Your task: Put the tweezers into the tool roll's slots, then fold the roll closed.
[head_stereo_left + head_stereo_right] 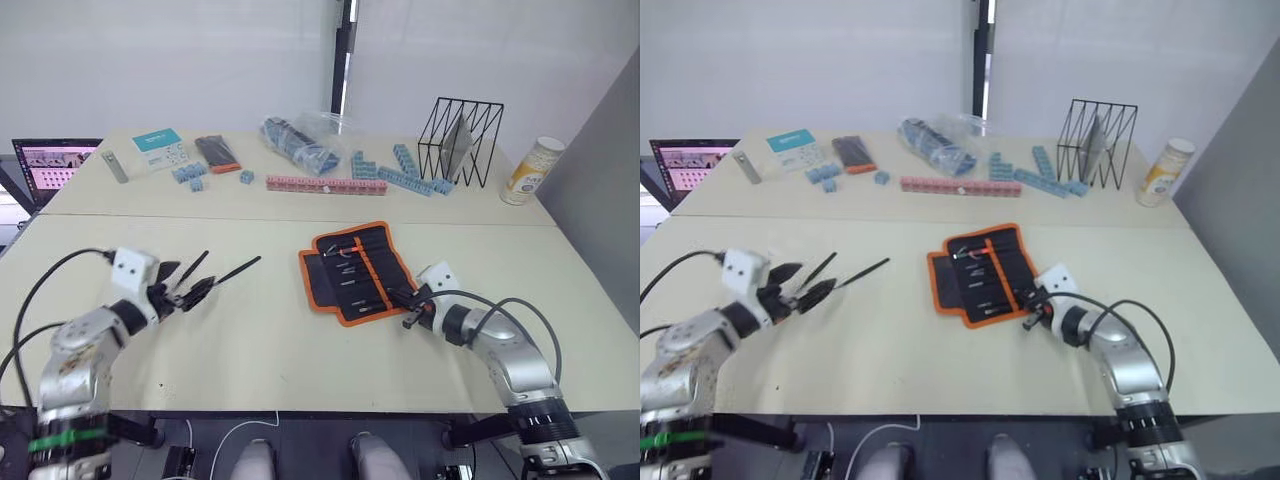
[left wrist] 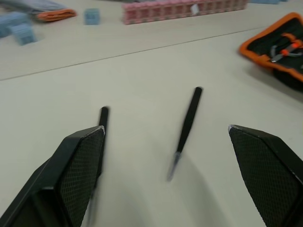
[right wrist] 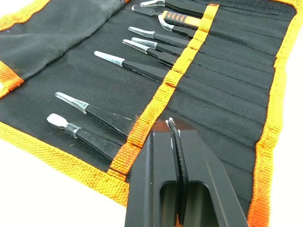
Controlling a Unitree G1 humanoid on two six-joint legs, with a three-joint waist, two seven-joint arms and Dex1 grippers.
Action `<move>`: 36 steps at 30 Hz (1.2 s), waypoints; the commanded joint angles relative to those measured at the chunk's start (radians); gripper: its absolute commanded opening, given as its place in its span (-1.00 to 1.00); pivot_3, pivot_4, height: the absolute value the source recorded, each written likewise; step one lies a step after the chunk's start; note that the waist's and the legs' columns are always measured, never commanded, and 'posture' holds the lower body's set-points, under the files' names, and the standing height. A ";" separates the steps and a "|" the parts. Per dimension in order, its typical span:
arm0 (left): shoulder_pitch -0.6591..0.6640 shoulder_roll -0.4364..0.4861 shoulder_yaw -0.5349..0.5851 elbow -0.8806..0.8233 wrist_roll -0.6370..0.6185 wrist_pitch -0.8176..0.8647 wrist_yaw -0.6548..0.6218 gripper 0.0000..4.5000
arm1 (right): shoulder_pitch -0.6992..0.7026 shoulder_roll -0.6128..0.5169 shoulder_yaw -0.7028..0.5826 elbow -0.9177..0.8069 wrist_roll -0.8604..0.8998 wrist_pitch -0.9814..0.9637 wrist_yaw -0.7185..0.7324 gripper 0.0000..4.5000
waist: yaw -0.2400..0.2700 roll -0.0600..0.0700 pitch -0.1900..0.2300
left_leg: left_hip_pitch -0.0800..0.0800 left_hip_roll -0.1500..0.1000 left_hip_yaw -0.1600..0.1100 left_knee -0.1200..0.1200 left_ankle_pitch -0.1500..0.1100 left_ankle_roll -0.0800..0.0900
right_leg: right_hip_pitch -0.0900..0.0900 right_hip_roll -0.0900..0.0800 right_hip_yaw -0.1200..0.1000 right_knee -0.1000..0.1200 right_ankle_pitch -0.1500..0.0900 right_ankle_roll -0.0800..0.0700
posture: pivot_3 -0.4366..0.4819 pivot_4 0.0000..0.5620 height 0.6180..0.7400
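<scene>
Tool roll (image 1: 357, 272) lying open on table (image 1: 260, 340), several tweezers sitting in slots (image 3: 156, 52). Right gripper (image 3: 173, 137) pinching roll's near edge, fingers pressed together. Left gripper (image 2: 165, 142) spread wide, straddling two loose tweezers (image 2: 186, 125) on table, well apart from roll.

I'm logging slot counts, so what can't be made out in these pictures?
- Tool roll: head views too small to count filled slots.
- Tool roll's near slots: the right gripper covers them in its wrist view.
- One pair of tweezers: blurred, partly behind a left finger.
</scene>
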 commanded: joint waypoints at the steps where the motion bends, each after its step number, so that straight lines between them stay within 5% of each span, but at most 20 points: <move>1: 0.115 -0.034 0.106 -0.073 -0.047 -0.081 0.041 0.99 | -0.006 -0.023 0.010 0.056 -0.026 -0.009 0.021 -1.00 | 0.001 -0.001 0.000 | 0.000 0.000 0.000 0.000 0.000 0.000 | 0.000 0.000 0.000 0.000 0.000 0.000 | -0.05 -0.47 1.00; 9: 0.316 -0.143 0.190 -0.119 -0.103 -0.182 0.116 0.99 | -0.063 -0.034 0.030 0.120 -0.033 -0.032 0.070 -1.00 | 0.008 -0.003 -0.002 | 0.001 0.000 0.001 0.000 -0.001 -0.001 | 0.000 -0.001 0.000 -0.001 -0.005 -0.010 | -0.05 -0.47 1.00; 18: 0.357 -0.169 0.151 -0.103 -0.111 -0.216 0.150 0.99 | -0.081 -0.024 0.049 0.130 -0.041 -0.036 0.096 -1.00 | 0.001 -0.003 -0.002 | 0.001 0.001 0.002 0.000 -0.003 -0.005 | 0.000 -0.001 0.000 -0.003 -0.005 -0.010 | -0.05 -0.47 1.00; 27: 0.165 -0.020 0.073 -0.037 -0.130 -0.101 0.114 0.99 | -0.057 -0.005 0.053 0.073 -0.038 -0.013 0.083 -1.00 | 0.001 -0.003 -0.002 | 0.001 0.001 0.002 0.000 -0.003 -0.005 | -0.001 0.000 0.000 -0.003 -0.005 -0.010 | -0.05 -0.47 1.00; 36: -0.139 0.115 -0.134 0.315 -0.003 -0.132 0.022 0.99 | -0.021 0.013 0.036 0.024 -0.030 0.002 0.051 -1.00 | -0.003 -0.003 -0.002 | 0.001 0.001 0.002 -0.005 0.001 0.002 | -0.002 0.000 0.000 -0.002 -0.004 -0.009 | -0.05 -0.47 1.00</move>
